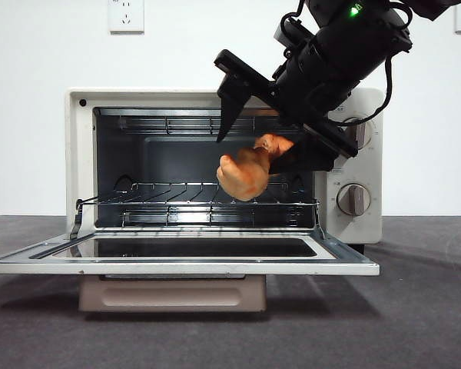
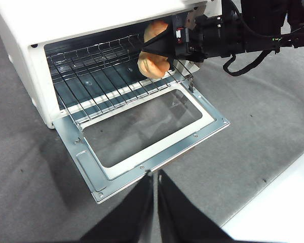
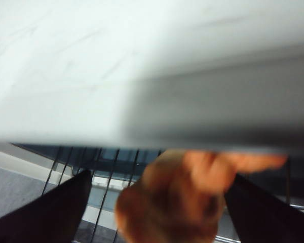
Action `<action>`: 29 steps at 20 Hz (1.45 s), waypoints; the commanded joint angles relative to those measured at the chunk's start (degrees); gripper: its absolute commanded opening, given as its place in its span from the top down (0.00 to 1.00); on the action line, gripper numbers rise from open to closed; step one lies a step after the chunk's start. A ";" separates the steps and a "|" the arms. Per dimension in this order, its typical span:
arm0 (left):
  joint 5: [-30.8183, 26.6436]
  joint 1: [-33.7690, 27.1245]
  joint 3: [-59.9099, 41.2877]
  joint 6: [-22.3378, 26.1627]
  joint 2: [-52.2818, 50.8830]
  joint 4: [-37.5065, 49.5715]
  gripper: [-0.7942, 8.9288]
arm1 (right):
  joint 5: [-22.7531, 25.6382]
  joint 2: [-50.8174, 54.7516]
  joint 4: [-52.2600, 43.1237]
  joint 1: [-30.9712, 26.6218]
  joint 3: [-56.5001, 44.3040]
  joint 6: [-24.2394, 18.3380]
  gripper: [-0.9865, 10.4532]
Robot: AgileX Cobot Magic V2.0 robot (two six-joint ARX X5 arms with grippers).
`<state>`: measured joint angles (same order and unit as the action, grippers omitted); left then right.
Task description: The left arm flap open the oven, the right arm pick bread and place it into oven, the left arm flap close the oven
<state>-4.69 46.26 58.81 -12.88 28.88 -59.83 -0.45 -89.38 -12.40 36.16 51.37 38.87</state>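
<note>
The cream-white oven (image 1: 73,154) (image 2: 20,45) stands with its glass door (image 1: 177,257) (image 2: 142,136) folded down flat. My right gripper (image 1: 257,154) (image 2: 164,48) (image 3: 157,202) reaches into the oven mouth from the upper right. The golden-orange bread (image 1: 244,175) (image 2: 151,63) (image 3: 172,202) sits between its jaws, just over the right part of the wire rack (image 1: 161,204) (image 2: 101,76). The jaws stand apart: the bread leans on one, and a gap shows to the other. My left gripper (image 2: 155,174) hovers shut in front of the door's edge.
Two round knobs (image 1: 353,198) sit on the oven's right panel, close to the right arm. The beige bar handle (image 1: 173,292) hangs under the lowered door. Grey mat (image 2: 253,121) surrounds the oven. A white edge (image 2: 289,202) lies off the mat's corner.
</note>
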 commanded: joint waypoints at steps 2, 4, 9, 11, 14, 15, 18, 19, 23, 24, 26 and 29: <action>-0.33 0.52 0.87 -0.26 0.22 0.68 0.90 | 0.33 0.57 -0.31 -0.02 0.98 -1.01 0.54; -0.33 0.52 0.87 -0.26 0.24 0.72 0.90 | 0.33 1.68 0.61 -0.02 1.01 -1.51 0.54; -0.42 0.52 0.87 -0.26 0.24 1.38 0.90 | -0.59 6.49 8.26 -0.02 1.05 -1.42 0.54; -0.92 0.52 0.85 -0.31 0.31 2.14 0.90 | -2.32 9.46 12.52 0.28 1.05 -2.05 0.54; -4.02 0.52 0.85 -0.68 0.72 2.82 0.90 | -5.73 14.23 17.73 1.31 1.05 -4.48 0.54; -5.73 0.50 0.85 -0.87 0.94 2.82 0.90 | -7.85 15.91 19.23 1.46 1.05 -6.03 0.54; -10.62 0.46 0.77 -1.14 2.49 2.80 0.90 | -14.45 21.73 25.03 1.49 1.05 -9.97 0.54; -10.95 0.46 0.77 -1.03 3.28 2.82 0.90 | -16.15 23.89 27.34 1.49 1.05 -11.08 0.54; -9.75 0.39 0.77 -0.20 7.52 2.91 0.90 | -17.75 32.68 36.96 1.44 1.05 -14.80 0.54; -9.35 0.33 0.77 0.35 8.72 2.97 0.90 | -17.73 34.49 38.82 1.44 1.05 -15.63 0.54; -7.69 -0.35 0.77 1.55 11.76 4.02 0.90 | -17.73 38.80 43.34 1.44 1.05 -17.33 0.54; -2.78 -2.75 0.77 3.02 15.63 7.41 0.90 | -17.70 44.28 49.16 1.42 1.09 -19.17 0.54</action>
<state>-9.43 43.77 58.81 -11.68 43.24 -53.93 -18.02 -46.11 35.53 37.21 51.40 22.28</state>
